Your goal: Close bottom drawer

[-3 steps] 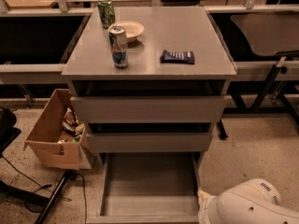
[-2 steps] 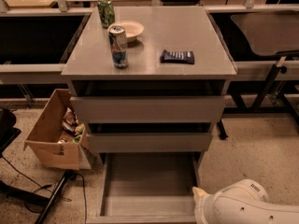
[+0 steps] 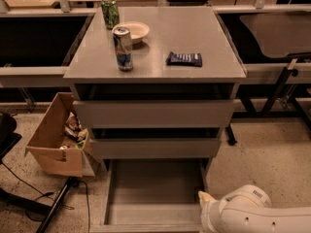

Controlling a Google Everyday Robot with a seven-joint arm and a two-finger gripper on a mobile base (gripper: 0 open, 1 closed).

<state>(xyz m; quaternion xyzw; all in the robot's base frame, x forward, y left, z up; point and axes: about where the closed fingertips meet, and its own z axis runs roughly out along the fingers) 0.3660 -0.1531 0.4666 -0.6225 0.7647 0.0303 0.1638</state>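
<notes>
The grey cabinet [image 3: 155, 113] has three drawers. The bottom drawer [image 3: 154, 191] is pulled far out toward me, and its shallow grey tray looks empty. Its front edge lies along the bottom of the view. The upper two drawer fronts stand slightly out. My white arm comes in from the bottom right. The gripper [image 3: 204, 201] end sits at the drawer's right front corner, right beside the tray's right wall.
On the cabinet top stand a green can [image 3: 110, 12], a blue-and-silver can [image 3: 123, 48], a white bowl [image 3: 132, 31] and a dark snack packet [image 3: 184, 58]. An open cardboard box [image 3: 57, 137] with clutter sits on the floor to the left. Table legs stand to the right.
My arm has moved down and slightly left, staying by the drawer's right front corner. The drawer has not moved.
</notes>
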